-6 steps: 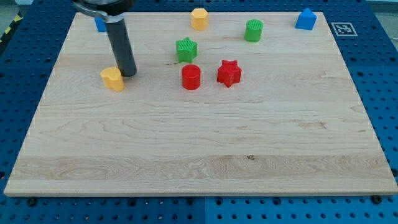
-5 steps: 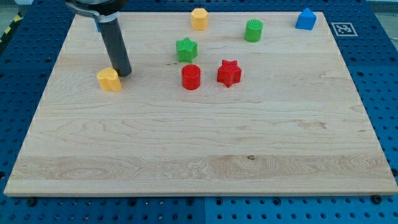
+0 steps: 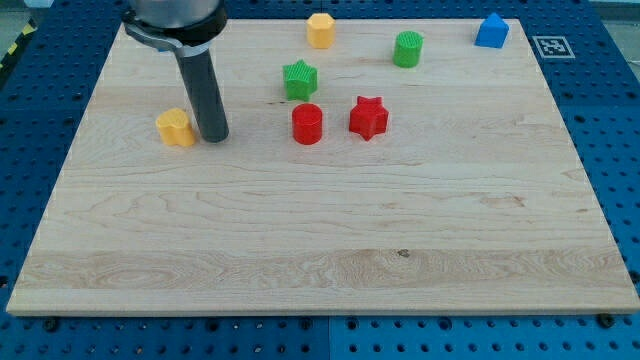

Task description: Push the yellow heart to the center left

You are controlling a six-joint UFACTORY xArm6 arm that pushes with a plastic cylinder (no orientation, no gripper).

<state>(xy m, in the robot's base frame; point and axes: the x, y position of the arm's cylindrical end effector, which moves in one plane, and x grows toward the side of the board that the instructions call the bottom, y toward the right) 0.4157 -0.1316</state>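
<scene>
The yellow heart [image 3: 176, 128] lies on the wooden board [image 3: 320, 230] at the view's left, a little above mid-height. My tip [image 3: 213, 137] rests on the board just to the heart's right, with a thin gap between them. The dark rod rises from it toward the view's top left.
A red cylinder [image 3: 307, 124] and a red star [image 3: 368, 117] sit right of my tip. A green star [image 3: 299, 80] is above them. A yellow hexagon [image 3: 320, 30], a green cylinder [image 3: 407, 49] and a blue block [image 3: 491, 31] line the top edge.
The yellow heart slid a little to the left under the push. My tip then moved right and down, coming off the heart's upper right to its right side.
</scene>
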